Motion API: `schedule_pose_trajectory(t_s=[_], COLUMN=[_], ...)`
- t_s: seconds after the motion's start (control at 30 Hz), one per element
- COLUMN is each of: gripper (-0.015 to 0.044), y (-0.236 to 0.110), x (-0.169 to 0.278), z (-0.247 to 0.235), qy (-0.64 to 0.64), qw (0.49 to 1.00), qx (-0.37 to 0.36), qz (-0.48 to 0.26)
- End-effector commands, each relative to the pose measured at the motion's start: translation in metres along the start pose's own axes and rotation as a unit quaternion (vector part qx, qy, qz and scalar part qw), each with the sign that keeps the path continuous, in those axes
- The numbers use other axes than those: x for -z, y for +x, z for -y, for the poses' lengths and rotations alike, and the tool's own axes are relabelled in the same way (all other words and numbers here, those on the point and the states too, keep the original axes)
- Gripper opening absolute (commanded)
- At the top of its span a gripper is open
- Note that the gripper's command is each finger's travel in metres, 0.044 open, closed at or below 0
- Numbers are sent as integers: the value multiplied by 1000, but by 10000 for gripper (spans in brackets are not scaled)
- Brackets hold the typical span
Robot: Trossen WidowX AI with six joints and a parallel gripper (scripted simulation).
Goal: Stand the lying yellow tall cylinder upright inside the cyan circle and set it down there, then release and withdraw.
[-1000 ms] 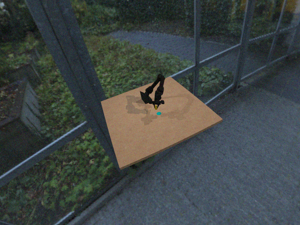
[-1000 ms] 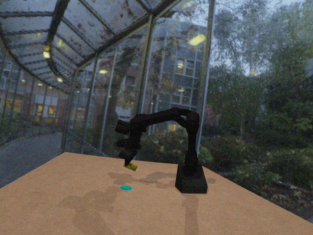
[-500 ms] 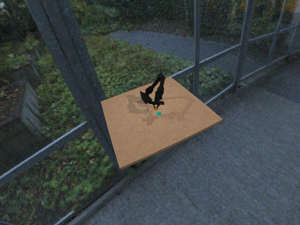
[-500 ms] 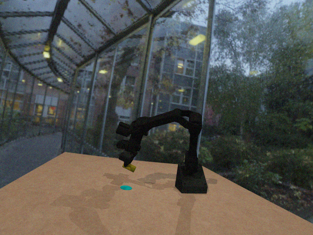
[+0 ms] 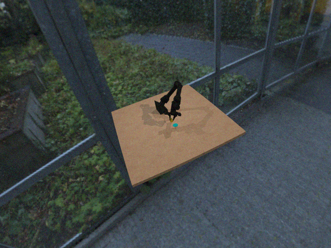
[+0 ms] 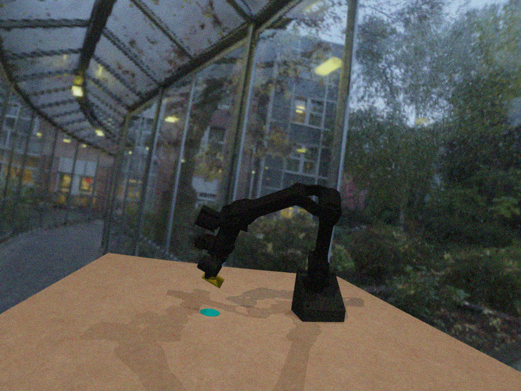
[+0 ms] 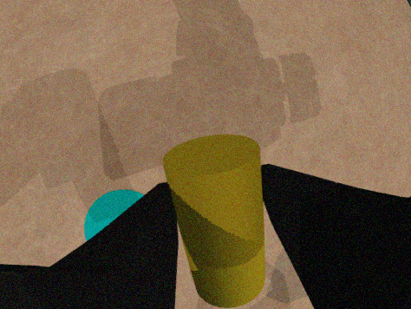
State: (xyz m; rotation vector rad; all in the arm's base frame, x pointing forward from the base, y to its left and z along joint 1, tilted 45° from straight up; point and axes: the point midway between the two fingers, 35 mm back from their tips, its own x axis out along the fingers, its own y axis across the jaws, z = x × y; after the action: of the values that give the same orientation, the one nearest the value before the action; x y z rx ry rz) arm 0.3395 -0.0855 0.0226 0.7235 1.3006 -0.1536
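Note:
The yellow cylinder [image 5: 171, 120] [image 6: 214, 280] [image 7: 221, 208] is held in the air above the table, tilted, its axis slanting down toward the arm's base in the exterior view. My gripper [image 5: 171, 120] [image 6: 212, 276] [image 7: 216, 186] is shut on it, one finger on each side. The cyan circle [image 5: 175, 124] [image 6: 209, 312] [image 7: 106, 213] lies flat on the table, lower than the cylinder. In the wrist view it shows left of the cylinder, partly hidden behind the left finger.
The wooden table top [image 5: 160, 154] [image 6: 252, 357] carries the arm's black base [image 6: 318, 300] on the right in the exterior view. Shadows of the arm fall across the wood around the circle. No other objects show on the table.

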Motion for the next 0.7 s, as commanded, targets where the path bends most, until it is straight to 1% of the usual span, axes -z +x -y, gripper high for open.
schedule_pose_trajectory(t_s=[0.0, 0.67], gripper=[105, 105], y=[1, 7], x=[0, -2], z=[0, 0], qy=[2, 3], qw=[1000, 997], qx=[6, 28], qz=[11, 73])
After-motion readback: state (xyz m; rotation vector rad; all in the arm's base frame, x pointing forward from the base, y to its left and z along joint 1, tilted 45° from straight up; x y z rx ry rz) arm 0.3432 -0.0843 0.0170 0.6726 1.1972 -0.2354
